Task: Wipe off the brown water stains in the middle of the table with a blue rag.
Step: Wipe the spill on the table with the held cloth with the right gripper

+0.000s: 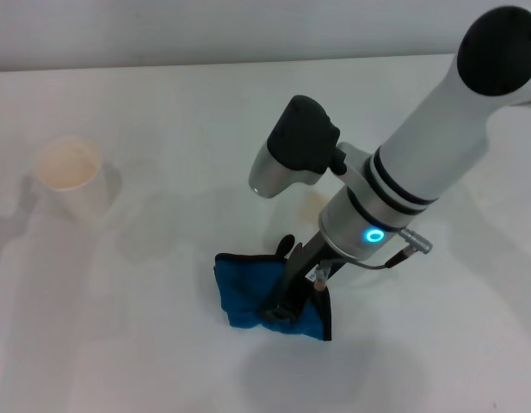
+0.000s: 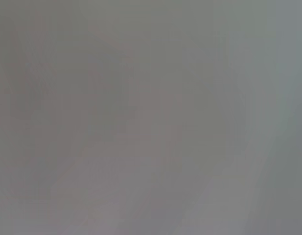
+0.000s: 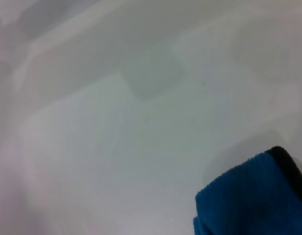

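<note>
While the blue rag (image 1: 252, 297) lies on the white tabletop (image 1: 162, 344), the right tool (image 1: 287, 301) presses down, clamped on it

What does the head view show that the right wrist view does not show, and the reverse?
Only the head view shows the right gripper down on the blue rag, the paper cup far off toward the robot's left, and a faint tan trace beside the arm. Only the right wrist view shows the rag's black edging up close. Both share the rag and the white table. The left gripper appears in neither view.
</note>
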Robot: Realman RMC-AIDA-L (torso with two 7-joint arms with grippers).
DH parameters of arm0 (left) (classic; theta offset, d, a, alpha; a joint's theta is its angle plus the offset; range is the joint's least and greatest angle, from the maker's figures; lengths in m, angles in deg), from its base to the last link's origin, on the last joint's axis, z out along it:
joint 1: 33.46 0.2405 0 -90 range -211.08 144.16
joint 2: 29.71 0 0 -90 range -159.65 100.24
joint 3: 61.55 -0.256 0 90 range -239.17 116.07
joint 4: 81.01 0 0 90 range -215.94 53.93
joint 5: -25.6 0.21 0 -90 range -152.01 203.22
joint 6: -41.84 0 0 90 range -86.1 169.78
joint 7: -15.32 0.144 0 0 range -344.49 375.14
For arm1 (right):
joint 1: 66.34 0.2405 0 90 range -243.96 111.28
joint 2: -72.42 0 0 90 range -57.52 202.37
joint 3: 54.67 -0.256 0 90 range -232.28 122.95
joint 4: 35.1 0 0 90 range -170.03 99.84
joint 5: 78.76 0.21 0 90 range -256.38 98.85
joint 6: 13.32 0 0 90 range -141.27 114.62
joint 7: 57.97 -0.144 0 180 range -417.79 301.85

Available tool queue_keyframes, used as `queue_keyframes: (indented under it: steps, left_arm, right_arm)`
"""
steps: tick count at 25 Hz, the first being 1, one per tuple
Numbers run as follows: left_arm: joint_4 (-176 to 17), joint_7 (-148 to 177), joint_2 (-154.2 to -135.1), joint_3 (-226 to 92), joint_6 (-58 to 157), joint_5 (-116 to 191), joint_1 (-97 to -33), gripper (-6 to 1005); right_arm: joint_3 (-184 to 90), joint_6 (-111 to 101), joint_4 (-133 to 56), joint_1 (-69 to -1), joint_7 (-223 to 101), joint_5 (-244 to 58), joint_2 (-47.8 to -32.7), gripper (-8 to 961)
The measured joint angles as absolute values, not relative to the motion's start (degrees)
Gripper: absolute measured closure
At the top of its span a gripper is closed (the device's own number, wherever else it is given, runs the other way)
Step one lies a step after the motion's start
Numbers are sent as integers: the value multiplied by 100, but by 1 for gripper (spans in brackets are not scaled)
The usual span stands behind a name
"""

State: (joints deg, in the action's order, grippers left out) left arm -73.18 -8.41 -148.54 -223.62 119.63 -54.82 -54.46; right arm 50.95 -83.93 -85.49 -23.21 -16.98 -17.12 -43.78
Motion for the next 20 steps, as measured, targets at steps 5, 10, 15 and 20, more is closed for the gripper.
queue_keyframes:
  steps: [5, 10, 15, 20]
  left_arm:
    - [-7318, -841, -14854, -22362, 11963, -5482, -5446, 111]
    - [-7318, -841, -14854, -22362, 11963, -5481, -5452, 111]
    - [-7318, -841, -14853, -22361, 11963, -5476, -5454, 111]
    - [-7319, -841, -14854, -22362, 11963, -5478, -5456, 111]
  right_arm:
    - [5283, -8091, -8550, -2446, -1697, -1659, -4378, 906]
    - [5338, -7816, -8559, -2498, -1695, -1670, -4357, 907]
    - [5291, -7598, -8546, -2486, -1687, -1811, -4324, 907]
    - [4947, -7405, -8342, -2406, -1706, -2139, -4322, 911]
